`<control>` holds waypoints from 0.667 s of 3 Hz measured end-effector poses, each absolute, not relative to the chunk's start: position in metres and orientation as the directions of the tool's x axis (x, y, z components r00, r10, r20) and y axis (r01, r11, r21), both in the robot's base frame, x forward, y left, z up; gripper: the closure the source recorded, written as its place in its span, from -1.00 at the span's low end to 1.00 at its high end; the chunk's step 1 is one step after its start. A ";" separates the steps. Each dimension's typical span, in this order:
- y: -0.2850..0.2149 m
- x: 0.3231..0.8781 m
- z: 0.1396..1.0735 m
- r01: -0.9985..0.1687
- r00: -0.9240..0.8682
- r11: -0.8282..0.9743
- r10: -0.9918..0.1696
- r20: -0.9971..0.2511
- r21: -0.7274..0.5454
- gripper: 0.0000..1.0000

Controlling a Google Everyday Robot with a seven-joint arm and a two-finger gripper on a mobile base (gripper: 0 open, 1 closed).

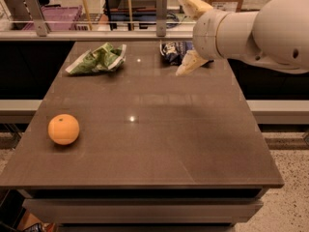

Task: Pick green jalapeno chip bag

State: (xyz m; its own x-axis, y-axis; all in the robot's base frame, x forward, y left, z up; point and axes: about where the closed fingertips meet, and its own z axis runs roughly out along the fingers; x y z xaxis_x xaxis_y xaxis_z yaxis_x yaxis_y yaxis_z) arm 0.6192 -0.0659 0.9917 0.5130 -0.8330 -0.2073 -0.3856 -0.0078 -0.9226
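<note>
The green jalapeno chip bag (99,58) lies crumpled at the back left of the brown table (154,139). My gripper (178,33) hangs above the table's back right, well to the right of the green bag. Its two cream fingers are spread wide apart and hold nothing. One fingertip (182,70) points down-left beside the dark blue chip bag (175,51); the other points up toward the back. The white arm (260,28) comes in from the right and hides part of the blue bag.
An orange (63,129) sits near the table's left front. A glass rail with metal posts (161,11) runs along the back edge. Benches and speckled floor lie on both sides.
</note>
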 end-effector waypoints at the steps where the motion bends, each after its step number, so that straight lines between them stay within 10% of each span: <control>1: -0.051 0.643 0.987 -0.373 0.553 -0.039 -0.811 -0.189 -0.927 -1.00; 2: -0.032 0.668 0.973 -0.383 0.612 -0.095 -0.771 -0.176 -0.919 -1.00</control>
